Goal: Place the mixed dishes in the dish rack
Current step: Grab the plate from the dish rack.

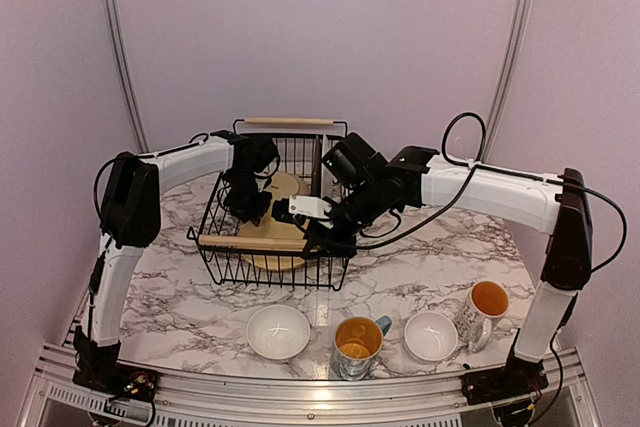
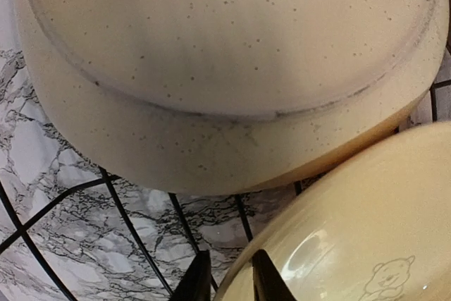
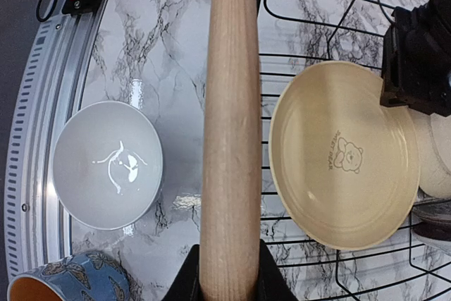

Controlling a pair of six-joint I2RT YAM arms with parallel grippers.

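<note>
- The dish rack (image 1: 285, 272) stands mid-table on the marble table (image 1: 180, 317), with both arms reaching into it from either side.
- The right gripper (image 3: 229, 283) is clamped on the near wooden handle (image 3: 229, 103) of the rack, one finger pressed to each side of the rod.
- The left gripper (image 2: 231, 280) is down inside the rack, its fingertips (image 2: 201, 280) straddling the rim of the pale yellow plate (image 2: 366, 230). One tip is outside the rim and the other over the plate's face. The jaws stand narrow, but whether they actually pinch the rim cannot be told.
- The pale yellow plate, printed with a small bear, lies face up inside the rack just behind the near handle.
- A speckled cream plate (image 2: 232, 68) is also in the rack, beside the yellow one, with its underside and foot ring turned toward the left wrist camera.
- Still outside the rack, in a row along the near edge of the table: a white bowl (image 1: 278, 332), a blue mug (image 1: 355, 342) with a yellow inside, a smaller white bowl (image 1: 430, 335), and a white mug (image 1: 483, 307) with a yellow inside.
- The white bowl sits upright in front of the rack, near the blue mug.
- The far wooden handle (image 1: 290, 122) of the rack is free of both grippers.
</note>
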